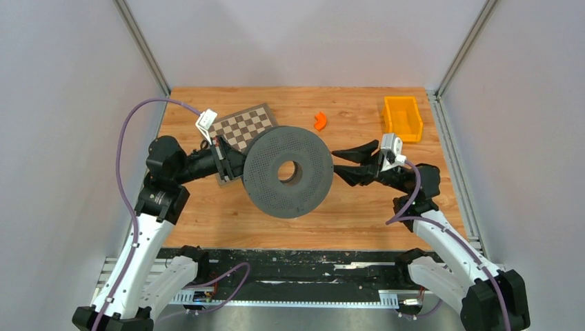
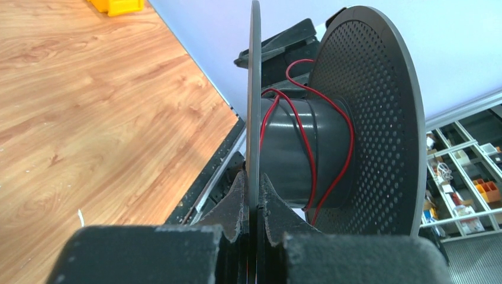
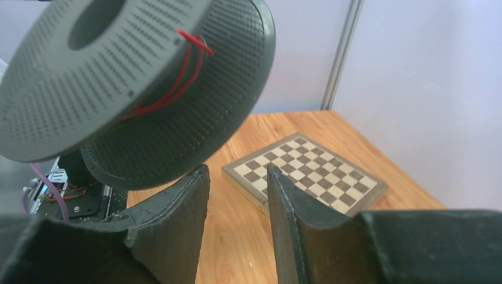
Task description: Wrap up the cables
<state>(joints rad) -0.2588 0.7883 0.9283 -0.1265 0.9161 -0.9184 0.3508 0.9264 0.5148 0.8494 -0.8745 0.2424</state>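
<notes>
The rim of one flange of a dark grey, perforated plastic spool point(image 2: 368, 118) is being clamped by the left gripper point(image 2: 254, 190). Its black jaws are being pressed together on the thin disc edge. The spool is being held up off the light wooden table point(image 1: 359, 210), with one round face turned towards the overhead camera.

A thin dark red wire point(image 2: 305, 143) is being carried in a few loose turns around the smooth grey core between the two flanges. One loop is standing away from the core towards the flange rim. In the right wrist view the same wire is being shown in the gap between the flanges, with a small bend reaching the edge.

The jaws of the right gripper point(image 3: 237, 173) are being held apart, and nothing is being gripped between them. In the overhead view its tips are being pointed at the right edge of the spool, just beside it. Whether they are touching it cannot be told.

Further out, a brown-and-cream chequered board point(image 1: 246, 127) is being partly hidden behind the left gripper and the spool. A small orange curved piece point(image 1: 320, 121) is lying near the far edge of the table. A yellow plastic bin point(image 1: 402, 117) is standing at the far right corner.
</notes>
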